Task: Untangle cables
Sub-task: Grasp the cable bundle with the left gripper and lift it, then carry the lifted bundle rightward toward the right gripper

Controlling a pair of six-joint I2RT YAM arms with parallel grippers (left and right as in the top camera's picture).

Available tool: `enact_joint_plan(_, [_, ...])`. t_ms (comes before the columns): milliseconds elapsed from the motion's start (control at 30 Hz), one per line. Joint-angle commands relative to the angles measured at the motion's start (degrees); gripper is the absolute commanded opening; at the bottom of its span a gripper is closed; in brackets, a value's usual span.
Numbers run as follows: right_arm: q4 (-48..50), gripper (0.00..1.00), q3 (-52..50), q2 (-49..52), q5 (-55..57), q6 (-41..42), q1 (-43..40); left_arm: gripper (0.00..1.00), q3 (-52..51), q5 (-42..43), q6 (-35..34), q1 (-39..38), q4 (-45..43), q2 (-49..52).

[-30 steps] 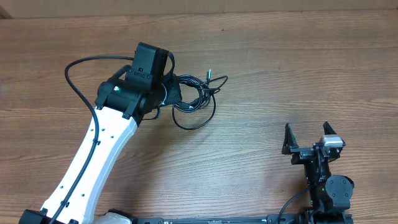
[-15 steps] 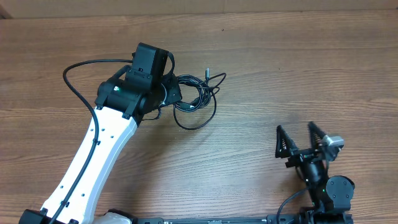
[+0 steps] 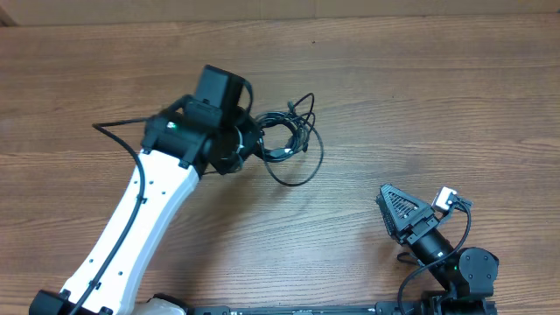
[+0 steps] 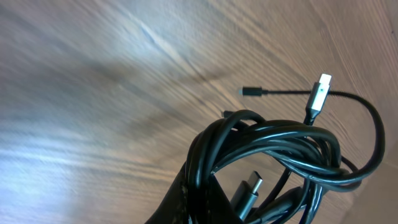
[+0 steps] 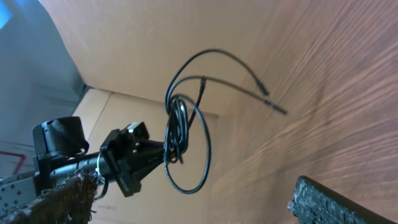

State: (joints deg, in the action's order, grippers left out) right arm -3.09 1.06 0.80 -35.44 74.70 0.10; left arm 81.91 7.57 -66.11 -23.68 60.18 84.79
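The cables (image 3: 289, 140) are a small knot of thin black cords with one loose loop (image 3: 297, 171) toward the table's front. My left gripper (image 3: 248, 145) is shut on the bundle's left side. In the left wrist view the coils (image 4: 280, 149) fill the lower right, a silvery plug (image 4: 321, 91) sticks up, and the jaws are closed on the strands. In the right wrist view the bundle (image 5: 180, 127) hangs from the left gripper (image 5: 155, 152), two ends trailing right. My right gripper (image 3: 404, 215) stands open and empty at the front right, its fingers (image 5: 326, 202) far apart.
A thick black cable (image 3: 118, 131) runs along the white left arm (image 3: 140, 219). Bare wooden tabletop (image 3: 420, 105) lies between the two arms. In the right wrist view a cardboard wall (image 5: 143, 43) rises behind the table.
The left arm has shifted slightly right and toward the front, carrying the cable bundle with it. The right gripper has swung from upright to a tilt facing left, still open.
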Motion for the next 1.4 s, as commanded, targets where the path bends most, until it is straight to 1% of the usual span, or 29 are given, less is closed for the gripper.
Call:
enact_joint_plan(0, [0.0,0.99,-0.61,-0.63,-2.51,5.77,0.28,0.04,0.72,0.44,-10.54,-4.11,-0.59,1.29])
enact_joint_plan(67, [0.02,0.98,-0.61,-0.63,-3.1,7.96,0.28,0.05,0.72,-0.37,-13.77,-6.16,-0.87,1.77])
enact_joint_plan(133, [-0.04,0.87,-0.63,-0.63,-3.54,9.29,0.28,0.04,0.72,-0.76,-15.28,-8.0,-1.86,2.1])
enact_joint_plan(167, [-0.04,0.85,-0.61,-0.63,-3.72,9.88,0.31,0.04,0.72,-0.72,-15.34,-8.87,-2.84,2.1])
enact_joint_plan(200, [-0.04,0.81,-0.63,-0.63,-3.78,10.36,0.33,0.05,0.72,-0.72,-15.34,-9.64,-3.93,2.1])
enact_joint_plan(367, [-0.09,0.77,-0.61,-0.63,-3.19,11.08,1.6,0.05,0.72,-0.59,-15.41,-14.4,-11.96,2.1])
enact_joint_plan(467, [-0.07,0.75,-0.61,-0.63,-3.02,11.08,2.38,0.04,0.72,-1.09,-15.39,-17.77,-14.67,2.12])
enact_joint_plan(633, [-0.07,0.59,-0.61,-0.63,-2.75,11.08,2.58,0.04,0.72,-7.43,-15.37,-23.1,-14.8,2.19])
enact_joint_plan(800, [-0.09,0.33,-0.63,-0.63,-2.58,11.06,2.58,0.04,0.72,-5.88,-15.32,-24.44,-16.17,2.19])
enact_joint_plan(833, [-0.11,0.28,-0.61,-0.63,-2.6,11.04,2.58,0.04,0.72,-6.36,-15.08,-24.15,-16.06,2.19])
enact_joint_plan(867, [-0.13,0.22,-0.63,-0.63,-2.56,10.99,2.58,0.04,0.72,-7.82,-11.89,-22.91,-16.0,2.19])
enact_joint_plan(933, [-0.13,0.17,-0.61,-0.63,-2.56,10.88,2.58,0.04,0.72,-7.48,-6.29,-20.28,-15.96,2.16])
enact_joint_plan(1067, [-0.13,0.05,-0.61,-0.63,-2.29,10.36,2.58,0.04,0.72,-2.12,4.87,-13.07,-15.85,2.16])
enact_joint_plan(1100, [-0.13,0.04,-0.61,-0.63,-1.95,10.34,2.58,0.04,0.72,-0.22,7.34,-10.99,-15.82,2.16])
enact_joint_plan(1133, [-0.13,0.04,-0.61,-0.63,-1.64,10.34,2.58,0.04,0.72,1.97,9.27,-8.85,-15.76,2.16])
enact_joint_plan(1200, [-0.13,0.04,-0.61,-0.63,-0.96,10.27,2.58,0.04,0.72,6.08,10.95,-5.2,-15.28,2.16])
enact_joint_plan(1300, [-0.11,0.04,-0.61,-0.63,-0.39,9.01,2.58,0.04,0.72,12.44,11.06,-0.92,-14.29,2.19])
enact_joint_plan(1333, [-0.11,0.06,-0.61,-0.63,-0.28,9.05,2.58,0.04,0.72,14.05,11.08,-0.07,-14.05,2.19])
enact_joint_plan(1367, [-0.11,0.11,-0.61,-0.63,-0.2,9.05,2.58,0.04,0.72,14.86,11.1,0.33,-13.86,2.19])
